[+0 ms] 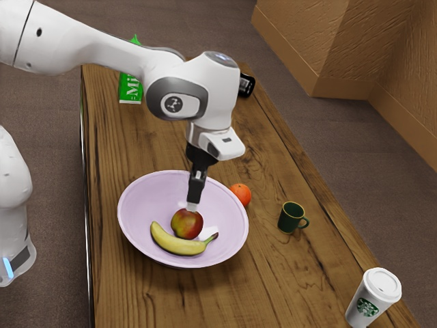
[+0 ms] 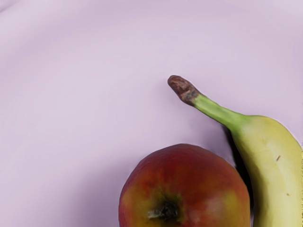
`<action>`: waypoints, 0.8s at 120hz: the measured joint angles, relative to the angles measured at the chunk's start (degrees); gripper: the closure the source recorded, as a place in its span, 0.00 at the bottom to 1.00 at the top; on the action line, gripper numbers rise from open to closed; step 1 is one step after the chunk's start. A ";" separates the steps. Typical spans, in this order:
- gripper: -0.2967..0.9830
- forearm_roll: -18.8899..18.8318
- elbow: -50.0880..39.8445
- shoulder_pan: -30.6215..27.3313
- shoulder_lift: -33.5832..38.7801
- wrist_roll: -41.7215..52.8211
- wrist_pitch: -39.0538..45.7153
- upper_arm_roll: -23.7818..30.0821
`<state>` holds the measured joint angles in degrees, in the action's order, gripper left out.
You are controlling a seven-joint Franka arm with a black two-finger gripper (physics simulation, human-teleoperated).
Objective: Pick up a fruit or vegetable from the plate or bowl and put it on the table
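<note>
Apple (image 1: 186, 224) lies in bowl (image 1: 141, 208) — just under end effector (image 1: 193, 205).

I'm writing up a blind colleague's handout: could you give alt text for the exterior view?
A robot arm has its black claw at an apple beside a banana in a lilac bowl. On the wooden table: an orange, green mug, white lidded cup, milk carton.

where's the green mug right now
In the exterior view, the green mug stands on the wooden table, toward the exterior view's right from the bowl, between the orange and the white lidded cup.
</note>
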<state>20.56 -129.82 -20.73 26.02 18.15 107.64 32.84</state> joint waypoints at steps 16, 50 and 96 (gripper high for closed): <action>0.25 -0.11 -0.15 -0.38 -0.33 -0.56 1.19 2.22; 0.25 -0.16 -1.62 -0.45 -2.11 -1.45 2.94 2.62; 0.25 -0.25 -2.02 -0.54 -7.50 -2.14 6.94 2.50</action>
<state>20.30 -131.84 -21.28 18.52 16.01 114.57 35.34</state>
